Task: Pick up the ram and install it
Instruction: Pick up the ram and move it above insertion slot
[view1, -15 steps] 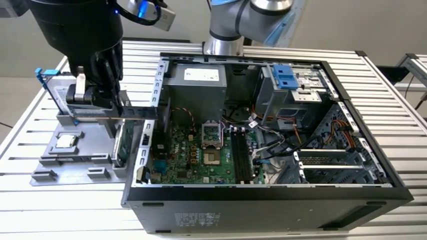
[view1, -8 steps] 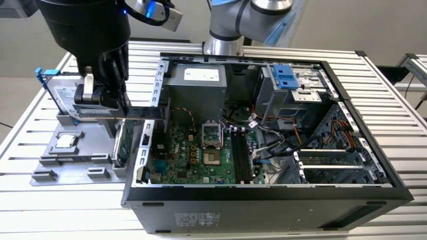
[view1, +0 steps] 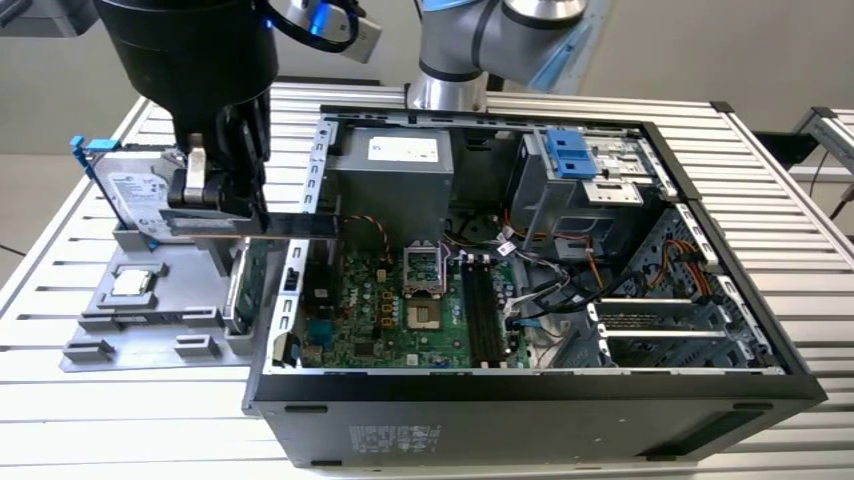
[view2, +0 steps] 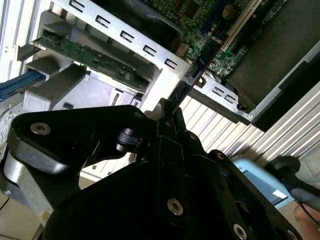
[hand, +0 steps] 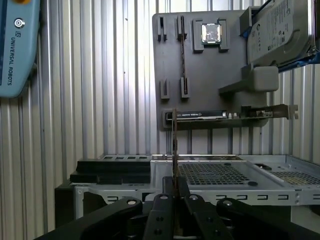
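End effector (view1: 224, 208) is clamped shut on the ram (view1: 294, 228) near its middle, so the stick pokes out level toward the open case (view1: 534, 400). It's up in the air above the gray holder (view1: 134, 320), with one tip right at the case wall on the exterior view's left. In the first wrist view the ram shows edge-on, a thin line coming out from between the fingers. The hard drive (view1: 134, 190) and card (hand: 200, 115) sit in the holder on the table (view1: 80, 430).
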